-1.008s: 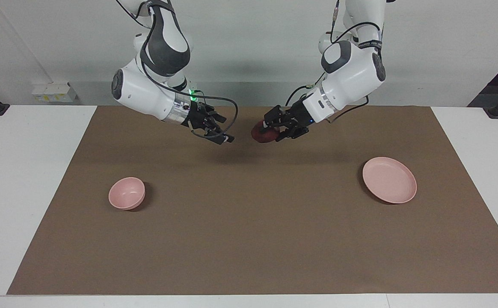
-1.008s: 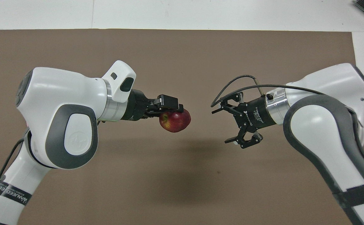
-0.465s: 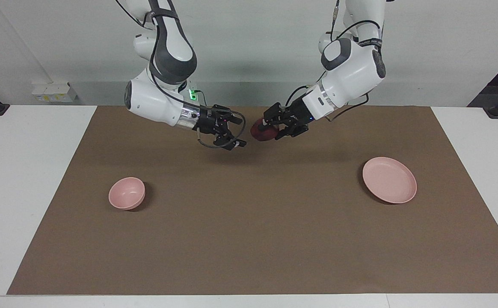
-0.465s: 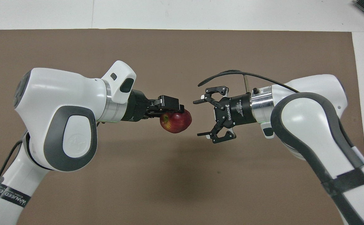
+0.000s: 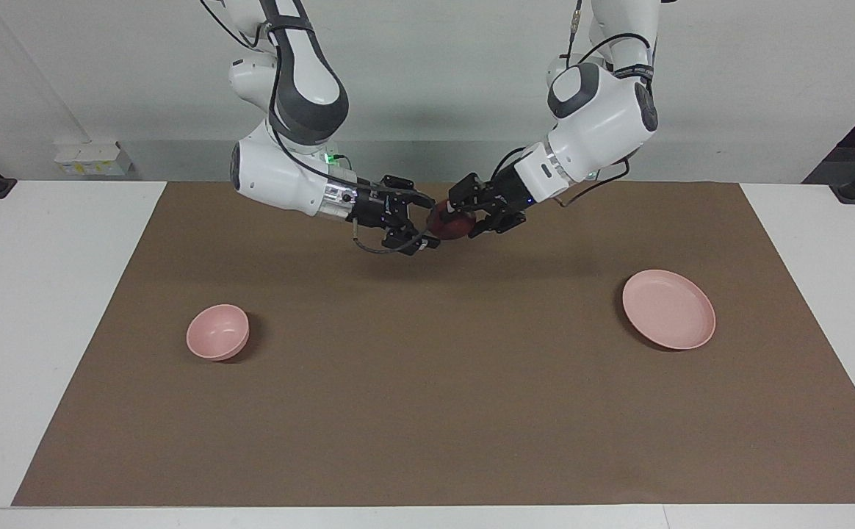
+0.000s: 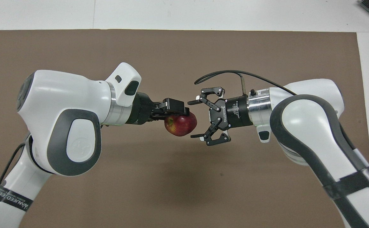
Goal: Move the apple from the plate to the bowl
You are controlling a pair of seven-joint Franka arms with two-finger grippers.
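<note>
My left gripper [image 5: 464,217] is shut on the dark red apple [image 5: 448,227] and holds it in the air over the middle of the brown mat. In the overhead view the apple [image 6: 181,125] hangs under the left gripper [image 6: 177,116] and shows a yellowish patch. My right gripper [image 5: 427,223] is open, with its fingertips either side of the apple's free end [image 6: 192,119]. I cannot tell whether they touch it. The pale pink plate [image 5: 668,308] lies empty toward the left arm's end. The small pink bowl [image 5: 217,332] stands empty toward the right arm's end. Both are hidden in the overhead view.
A brown mat [image 5: 427,397] covers most of the white table [image 5: 45,308]. A small white box [image 5: 93,158] sits by the wall past the right arm's end of the table.
My right gripper has moved toward the apple with its fingers open and now brackets its end. My left gripper has shifted slightly toward it, still holding the apple.
</note>
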